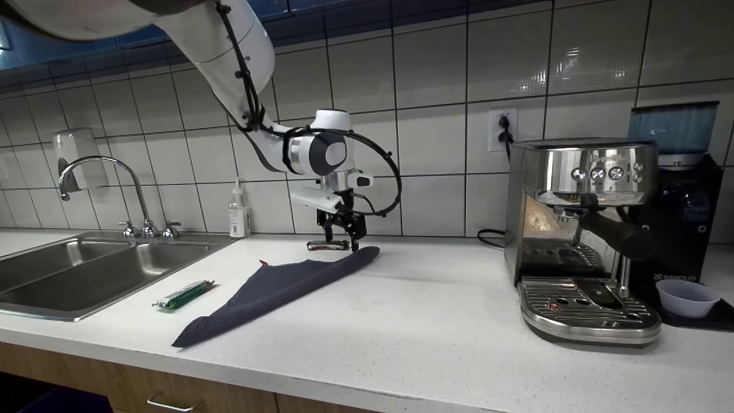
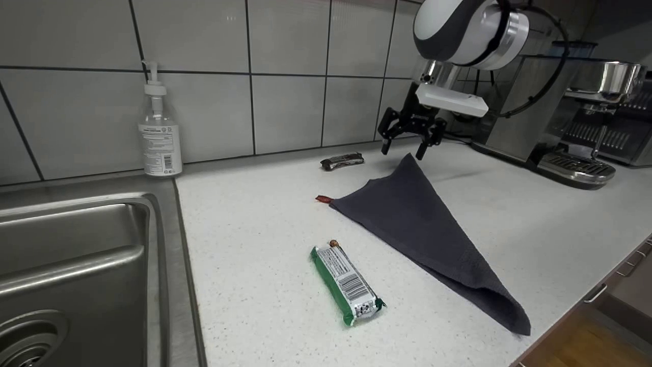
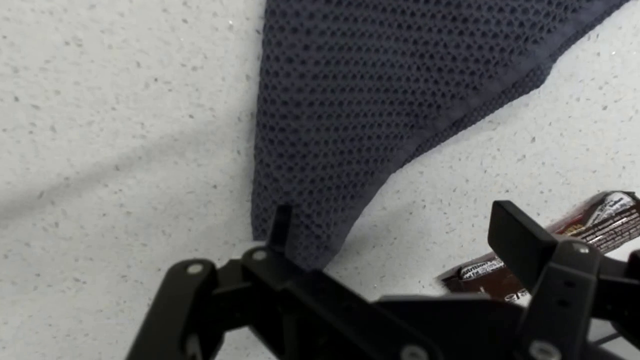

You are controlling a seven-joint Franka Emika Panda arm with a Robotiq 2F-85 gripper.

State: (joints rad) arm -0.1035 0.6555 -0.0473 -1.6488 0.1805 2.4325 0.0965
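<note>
Off-white square wall tiles with dark grout rise behind a white speckled tabletop. A stainless-steel double sink is set into it, with a chrome gooseneck faucet at the back and a clear plastic pump bottle near its rear corner. Well apart from the sink, a polished steel espresso machine stands beside a black coffee grinder with a blue-tinted hopper; a small pale round bowl sits at the grinder's front.

Between sink and machine, a dark blue-grey textured cloth lies folded in a long triangle, one narrow corner toward the wall, another toward the tabletop's front edge. A small red tab pokes out from its side.

The black two-fingered gripper points down at the cloth's corner near the wall, its fingers spread wide. In the wrist view one finger overlaps that corner; whether it touches, I cannot tell. The other partly covers a shiny brown wrapped bar, which lies near the wall, apart from the cloth. A green-and-white wrapped bar, barcode upward, rests between cloth and sink, touching neither.
</note>
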